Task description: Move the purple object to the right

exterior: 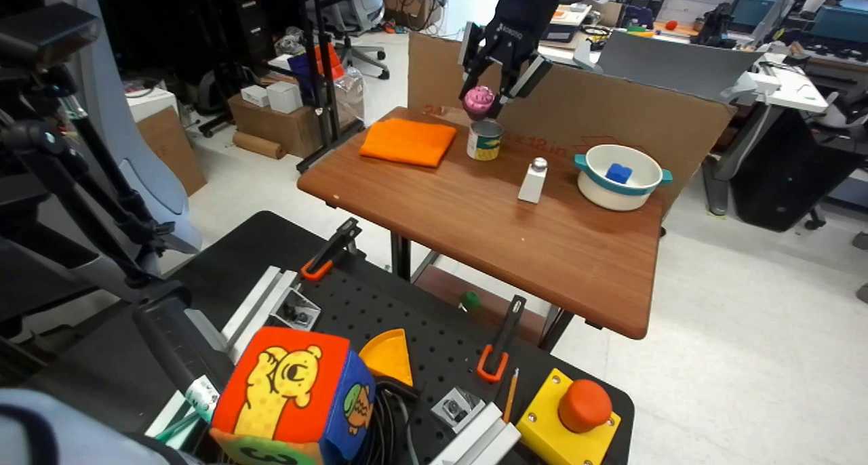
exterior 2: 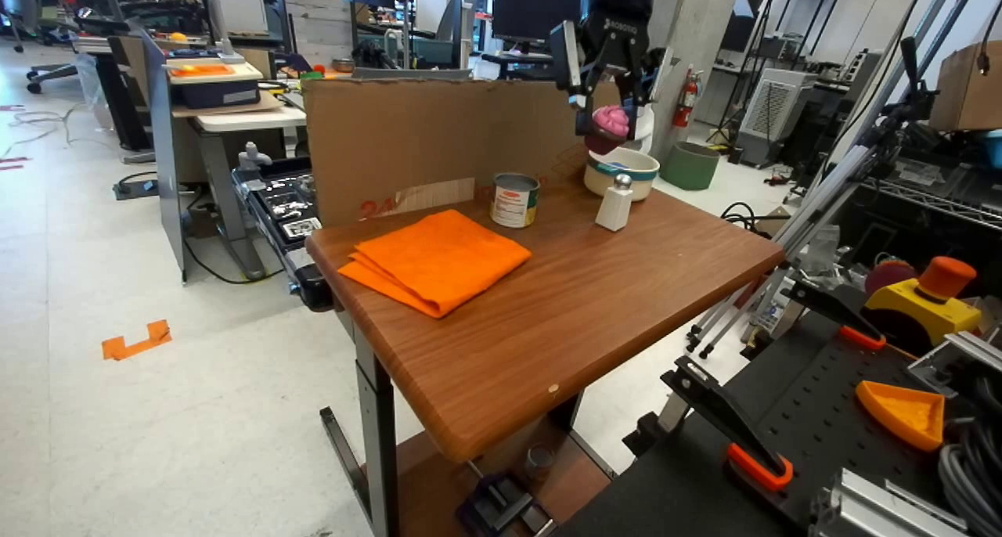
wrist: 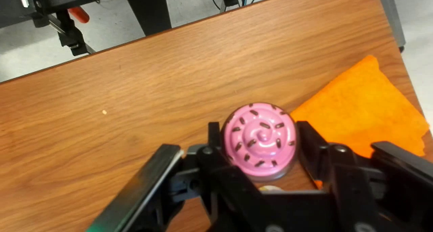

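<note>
You've got the purple object (exterior: pixel 479 99) (pink swirl top, dark sprinkles) pinched in the claw (exterior: pixel 482 103), gripped from both sides and up off the counter (exterior: pixel 468 200). It's at upper middle of the frame in an exterior view; in your wrist view it's near the centre, a bit right and low, swirl facing the camera. Can (exterior 2: pixel 513 207) stands upright, lower left of it and apart in an exterior view. Orange cloth (exterior: pixel 409 142) lies folded toward the left end of the counter. White shaker (exterior: pixel 533 182) with metal cap, upright, right of centre. White pot (exterior: pixel 610 198) with teal band near the right end, blue block (exterior: pixel 618 173) inside. Behind the far edge you have a cardboard sheet (exterior: pixel 576 116) standing. Closer to the camera, black pegboard (exterior: pixel 386 309); plush cube (exterior: pixel 291 383) lower left, orange-yellow wedge (exterior: pixel 392 356) just right of it, yellow box (exterior: pixel 553 411) with red button (exterior: pixel 584 405) lower right.
</note>
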